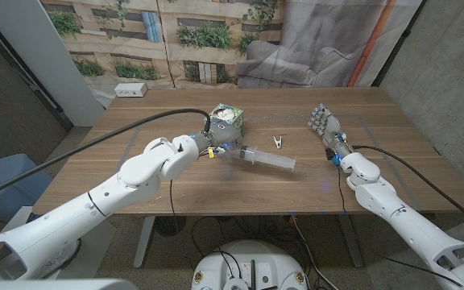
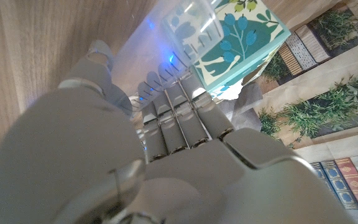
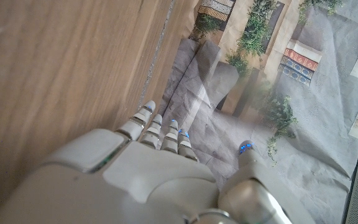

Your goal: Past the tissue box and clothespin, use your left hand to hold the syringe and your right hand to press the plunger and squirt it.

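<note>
A clear syringe (image 1: pixel 266 159) is held above the wooden worktop (image 1: pixel 216 193), just in front of a patterned tissue box (image 1: pixel 228 122) and near a small clothespin (image 1: pixel 279 142). The likely risk: the round barrel rolls or skids away if the grasp lands off-centre. The left hand (image 1: pixel 205 147) curls over the syringe's near end, gripping it. The right hand (image 1: pixel 326 129) waits well apart, fingers extended, holding nothing.

Wooden table (image 1: pixel 216 193) bears tissue box (image 1: pixel 227 121), clothespin (image 1: pixel 279 142); left hand holds syringe (image 1: pixel 266 158).
</note>
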`<state>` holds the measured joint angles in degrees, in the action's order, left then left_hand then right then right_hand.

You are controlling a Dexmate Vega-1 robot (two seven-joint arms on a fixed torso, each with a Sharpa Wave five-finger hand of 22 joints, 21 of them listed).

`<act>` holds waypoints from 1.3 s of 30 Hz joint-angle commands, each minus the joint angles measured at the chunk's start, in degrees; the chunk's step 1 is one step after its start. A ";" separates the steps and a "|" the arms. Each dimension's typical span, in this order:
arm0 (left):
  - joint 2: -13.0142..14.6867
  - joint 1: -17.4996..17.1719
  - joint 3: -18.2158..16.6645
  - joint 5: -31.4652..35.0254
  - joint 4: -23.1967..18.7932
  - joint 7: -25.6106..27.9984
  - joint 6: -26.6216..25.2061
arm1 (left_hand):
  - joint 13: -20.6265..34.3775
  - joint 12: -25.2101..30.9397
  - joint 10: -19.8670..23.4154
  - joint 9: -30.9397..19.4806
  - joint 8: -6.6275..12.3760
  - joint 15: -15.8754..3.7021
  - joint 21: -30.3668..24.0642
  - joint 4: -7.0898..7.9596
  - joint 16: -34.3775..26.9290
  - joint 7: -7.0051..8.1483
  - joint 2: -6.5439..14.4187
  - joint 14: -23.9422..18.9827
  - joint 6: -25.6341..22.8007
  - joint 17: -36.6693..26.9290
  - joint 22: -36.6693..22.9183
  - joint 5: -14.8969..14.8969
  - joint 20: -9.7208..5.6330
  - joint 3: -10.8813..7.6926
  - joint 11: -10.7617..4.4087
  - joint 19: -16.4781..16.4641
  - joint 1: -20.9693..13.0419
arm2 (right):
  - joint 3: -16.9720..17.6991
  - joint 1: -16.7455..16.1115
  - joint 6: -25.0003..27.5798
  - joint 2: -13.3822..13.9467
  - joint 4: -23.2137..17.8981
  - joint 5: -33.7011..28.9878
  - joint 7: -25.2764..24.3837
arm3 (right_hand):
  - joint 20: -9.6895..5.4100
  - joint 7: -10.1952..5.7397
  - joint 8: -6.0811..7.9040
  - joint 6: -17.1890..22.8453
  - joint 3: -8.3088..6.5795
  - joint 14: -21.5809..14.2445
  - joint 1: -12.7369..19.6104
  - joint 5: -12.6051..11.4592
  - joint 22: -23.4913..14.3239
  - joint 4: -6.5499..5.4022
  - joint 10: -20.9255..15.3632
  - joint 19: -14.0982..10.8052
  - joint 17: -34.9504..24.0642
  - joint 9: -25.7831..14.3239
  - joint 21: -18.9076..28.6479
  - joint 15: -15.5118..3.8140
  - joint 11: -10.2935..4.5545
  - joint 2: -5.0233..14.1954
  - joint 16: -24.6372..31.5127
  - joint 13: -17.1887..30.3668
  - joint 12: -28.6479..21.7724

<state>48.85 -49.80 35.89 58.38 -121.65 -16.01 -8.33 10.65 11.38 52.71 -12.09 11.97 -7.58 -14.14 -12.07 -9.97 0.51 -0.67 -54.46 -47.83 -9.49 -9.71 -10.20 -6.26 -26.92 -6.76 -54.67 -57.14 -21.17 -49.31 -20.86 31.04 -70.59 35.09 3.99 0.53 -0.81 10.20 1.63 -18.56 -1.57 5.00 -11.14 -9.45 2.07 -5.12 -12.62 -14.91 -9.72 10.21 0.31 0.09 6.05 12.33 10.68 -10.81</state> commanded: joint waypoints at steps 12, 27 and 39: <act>-5.34 -5.49 -0.56 -3.35 1.91 13.80 -9.70 | 0.12 0.04 3.26 -0.34 0.53 -5.07 -0.04 5.13 -0.21 -0.17 10.50 -1.00 -4.03 -0.13 -0.32 -0.35 -3.35 -5.82 -3.12 -2.25 3.90 | 0.59 -3.10 2.35 6.83 -8.77 -6.64 -5.45 | -0.02 -0.35 0.65 0.83 -0.23 -0.43 0.24 -0.05 -0.14 0.47 -0.56 -0.46 0.10 -0.32 0.60 -0.17 -0.20 0.44 0.51 0.14 -0.41; -7.49 -6.51 0.14 -8.77 2.42 21.78 -10.36 | 0.15 -0.14 3.01 -0.49 0.60 -5.05 0.19 4.94 -0.06 -0.19 10.32 -0.90 -3.85 -0.08 -0.35 -0.39 -3.18 -6.27 -2.80 -1.96 4.20 | 1.08 -5.33 3.27 9.94 -13.53 -11.81 -9.42 | -0.17 -0.35 0.73 1.32 -0.24 -0.57 0.20 -0.03 -0.14 0.63 -0.81 -0.64 0.16 -0.31 0.63 -0.27 -0.10 0.48 0.59 0.14 -0.46; -8.73 -7.62 1.07 -11.46 1.69 24.81 -11.76 | 0.16 -0.18 3.02 -0.58 0.68 -4.99 0.38 4.87 0.01 -0.32 10.22 -0.79 -3.79 -0.06 -0.37 -0.38 -3.26 -6.56 -2.83 -1.70 4.52 | 3.12 -10.50 5.98 13.74 -20.77 -17.81 -16.23 | -0.31 -0.33 0.84 1.88 -0.23 -0.29 0.12 -0.02 -0.14 0.69 -1.10 -0.77 0.18 -0.31 0.65 -0.39 -0.09 0.53 0.52 0.14 -0.52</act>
<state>41.40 -56.32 36.20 49.57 -119.42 5.38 -18.97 10.59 11.29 53.03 -12.42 12.37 -7.69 -13.57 -12.71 -9.63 0.51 -0.67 -54.77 -47.83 -9.49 -9.99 -9.98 -6.44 -27.57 -6.87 -54.85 -57.14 -19.73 -55.62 -17.14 41.42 -85.22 22.42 -6.45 0.20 -1.01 10.64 2.88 -18.56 -1.88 5.00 -11.14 -9.45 2.55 -5.65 -12.95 -14.63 -9.72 10.65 -0.01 -0.01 6.05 12.79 10.68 -11.03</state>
